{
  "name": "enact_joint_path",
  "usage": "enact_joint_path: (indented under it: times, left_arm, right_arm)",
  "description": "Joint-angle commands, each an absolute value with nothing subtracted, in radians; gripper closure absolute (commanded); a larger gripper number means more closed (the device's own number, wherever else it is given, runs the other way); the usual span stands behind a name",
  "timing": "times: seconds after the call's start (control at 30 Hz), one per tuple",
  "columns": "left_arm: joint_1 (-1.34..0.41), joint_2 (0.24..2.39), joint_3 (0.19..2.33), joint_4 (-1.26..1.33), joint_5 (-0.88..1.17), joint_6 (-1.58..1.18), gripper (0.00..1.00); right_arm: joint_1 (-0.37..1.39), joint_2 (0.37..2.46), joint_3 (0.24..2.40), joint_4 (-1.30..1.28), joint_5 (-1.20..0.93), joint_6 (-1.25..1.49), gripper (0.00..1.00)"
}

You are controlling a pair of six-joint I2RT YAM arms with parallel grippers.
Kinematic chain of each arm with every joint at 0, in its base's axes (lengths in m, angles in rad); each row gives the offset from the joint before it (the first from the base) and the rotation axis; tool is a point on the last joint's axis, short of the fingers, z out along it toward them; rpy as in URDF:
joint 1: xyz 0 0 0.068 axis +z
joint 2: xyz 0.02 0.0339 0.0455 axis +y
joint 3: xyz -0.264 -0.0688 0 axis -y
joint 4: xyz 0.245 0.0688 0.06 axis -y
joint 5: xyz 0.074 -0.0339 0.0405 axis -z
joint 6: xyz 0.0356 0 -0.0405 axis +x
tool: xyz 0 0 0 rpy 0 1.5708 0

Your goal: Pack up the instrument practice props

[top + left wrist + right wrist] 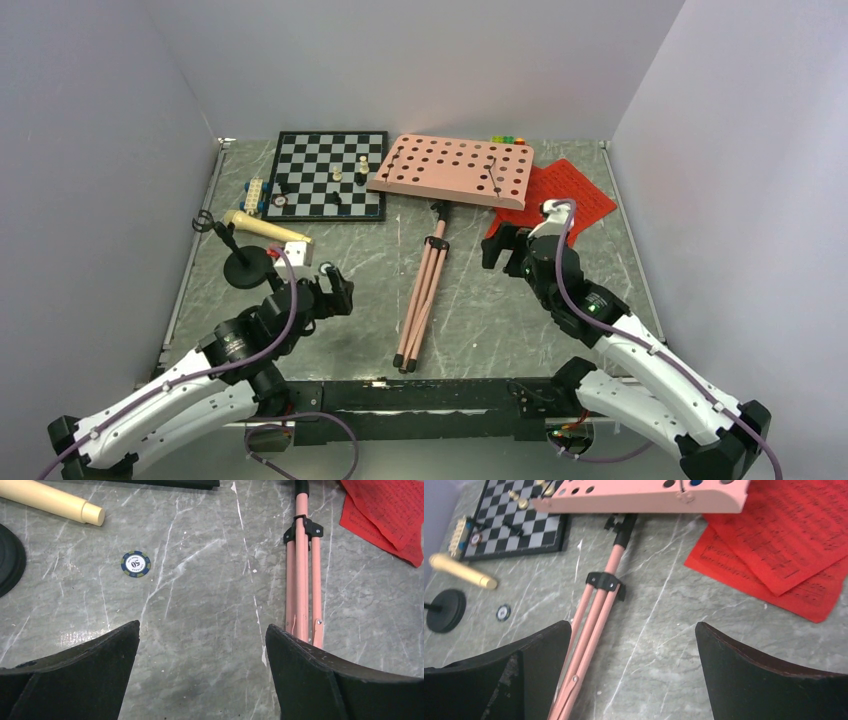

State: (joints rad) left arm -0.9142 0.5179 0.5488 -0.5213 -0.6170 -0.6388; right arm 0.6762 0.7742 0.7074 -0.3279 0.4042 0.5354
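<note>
From my console, the pink music stand lies in the middle of the desk. Its perforated tray sits toward the far edge, and its folded legs are bunched together and run back toward the near edge. The tray's left end overlaps the right side of the chessboard at the far left. Its right end covers part of the red sheet-music pages, which are fanned out flat near the far right corner.

The cream microphone lies on its side by the left edge, just in front of the chessboard. Its black round-base stand is just beside it, nearer to me.

My left gripper hovers over bare desk between the microphone stand's base and the folded legs, fingers spread wide with nothing between them. My right gripper hangs above the legs' right side, near the red pages, also spread wide and empty.

A blue-and-white chip lies on the desk near the microphone's tip. A few small coloured bricks sit at the far edge behind the tray.
</note>
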Motion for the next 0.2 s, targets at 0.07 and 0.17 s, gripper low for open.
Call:
enact_joint_path:
  times: [0.07, 0.17]
  left_arm:
    - [-0.917, 0.51, 0.542, -0.521, -0.603, -0.631, 0.01]
    - [-0.917, 0.517, 0.555, -0.526, -0.604, -0.626, 0.01]
  right_arm:
    - [0.682, 0.755, 0.71, -0.269, 0.53, 0.543, 0.0]
    - [0.683, 0.768, 0.713, -0.28, 0.526, 0.549, 0.0]
